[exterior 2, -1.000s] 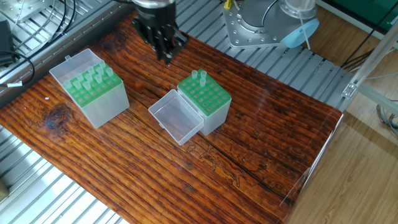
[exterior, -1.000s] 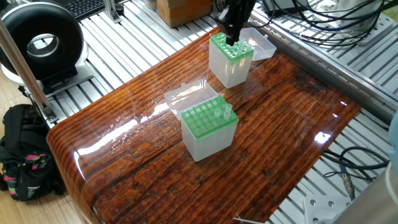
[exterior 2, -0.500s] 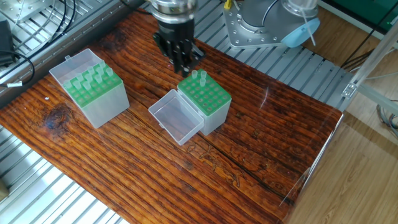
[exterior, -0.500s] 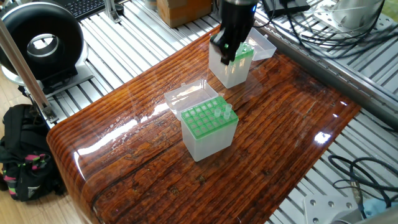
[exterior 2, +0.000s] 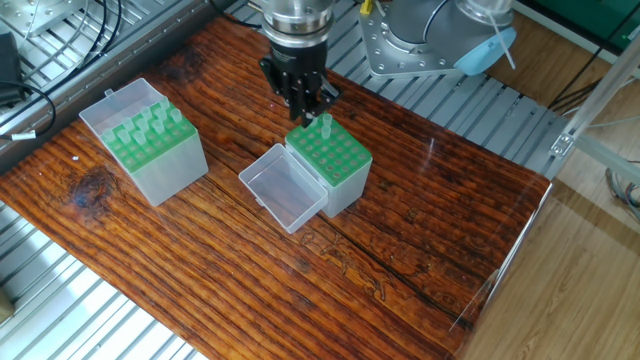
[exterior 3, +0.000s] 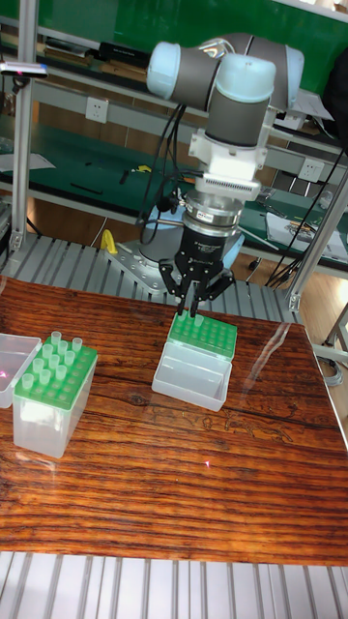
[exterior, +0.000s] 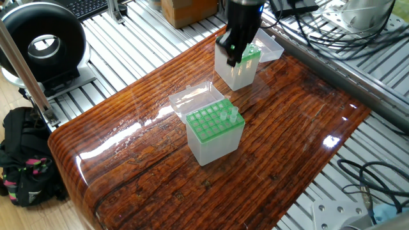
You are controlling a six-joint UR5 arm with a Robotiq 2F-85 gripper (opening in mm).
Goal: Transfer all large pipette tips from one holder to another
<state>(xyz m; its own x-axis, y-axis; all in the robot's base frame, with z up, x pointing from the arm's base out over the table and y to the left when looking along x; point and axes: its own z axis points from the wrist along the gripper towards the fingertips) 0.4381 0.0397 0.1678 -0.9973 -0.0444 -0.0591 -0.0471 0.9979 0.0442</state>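
Two clear holders with green racks stand on the wooden table. The left holder (exterior 2: 150,145) (exterior 3: 53,392) carries several large pipette tips (exterior 2: 150,122) standing upright. The middle holder (exterior 2: 335,165) (exterior 3: 203,334) (exterior: 214,131) has its lid (exterior 2: 285,190) folded open and a few tips (exterior 2: 324,125) (exterior: 230,115) at its back corner. My gripper (exterior 2: 305,110) (exterior 3: 193,311) hangs just above that back corner, fingers slightly apart with no tip between them. In one fixed view the gripper (exterior: 234,54) covers part of the far holder (exterior: 241,70).
The robot base (exterior 2: 420,40) sits behind the table. A black round device (exterior: 41,41), a cardboard box (exterior: 185,9) and cables (exterior: 319,19) lie on the aluminium frame around it. A backpack (exterior: 22,160) rests on the floor at the left.
The gripper has travelled from near the full holder across to the back corner of the open-lidded holder and come lower. Both holders stayed put.
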